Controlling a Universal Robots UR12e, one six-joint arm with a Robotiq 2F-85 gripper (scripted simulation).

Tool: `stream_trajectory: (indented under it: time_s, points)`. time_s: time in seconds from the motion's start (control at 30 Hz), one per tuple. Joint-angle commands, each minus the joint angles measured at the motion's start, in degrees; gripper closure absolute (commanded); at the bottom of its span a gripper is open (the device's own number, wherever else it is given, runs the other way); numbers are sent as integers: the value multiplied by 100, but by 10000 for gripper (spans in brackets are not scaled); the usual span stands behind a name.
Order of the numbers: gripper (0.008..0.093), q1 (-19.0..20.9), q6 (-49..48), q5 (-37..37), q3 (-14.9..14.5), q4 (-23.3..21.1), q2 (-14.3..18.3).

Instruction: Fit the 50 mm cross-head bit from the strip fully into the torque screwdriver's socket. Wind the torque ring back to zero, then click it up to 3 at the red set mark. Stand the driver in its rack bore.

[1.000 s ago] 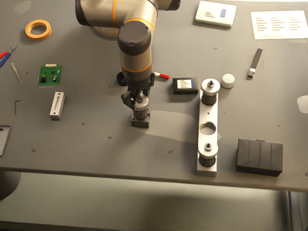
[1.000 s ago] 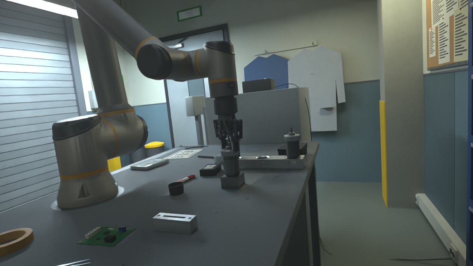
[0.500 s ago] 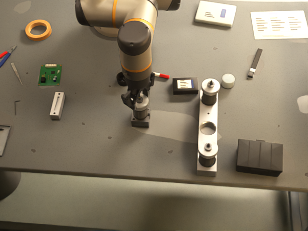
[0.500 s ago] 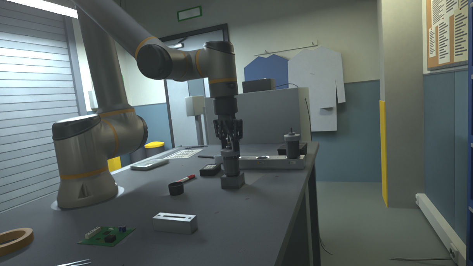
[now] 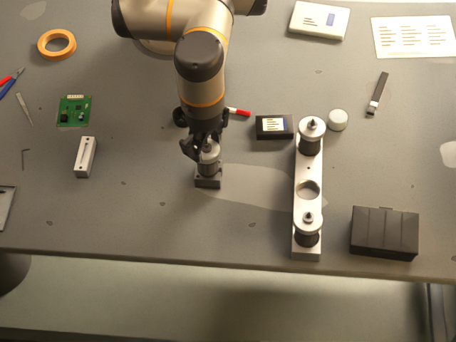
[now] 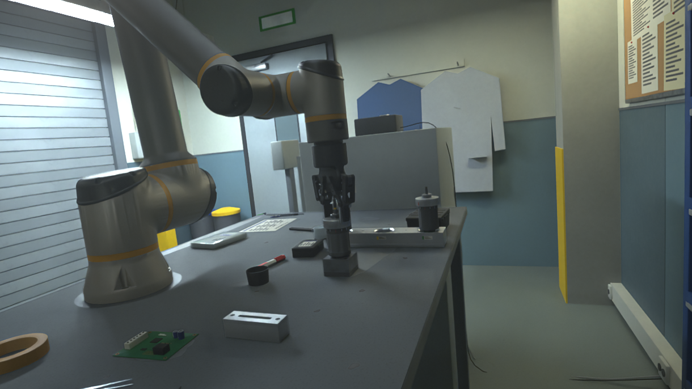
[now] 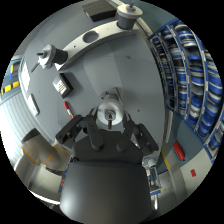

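At the middle of the bench the torque screwdriver stands upright in a small grey block. Its body is dark and its torque ring is pale. A bit sits in its socket. My gripper comes straight down over it, closed around the pale ring. The long pale rack lies to the right. Its middle bore is open. Two other drivers stand at its ends. The bit strip lies to the left.
A dark ribbed box sits right of the rack. A black labelled box and a red-tipped marker lie behind the driver. A small black cup, a circuit board and a tape roll lie to the left.
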Motion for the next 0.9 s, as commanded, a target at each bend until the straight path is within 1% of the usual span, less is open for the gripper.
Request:
stream_trajectory:
  time_s: [0.0, 0.87]
  points:
    - [794, -2, 7, 1, 0, -10, 6]
    - [274, -2, 7, 1, 0, -10, 6]
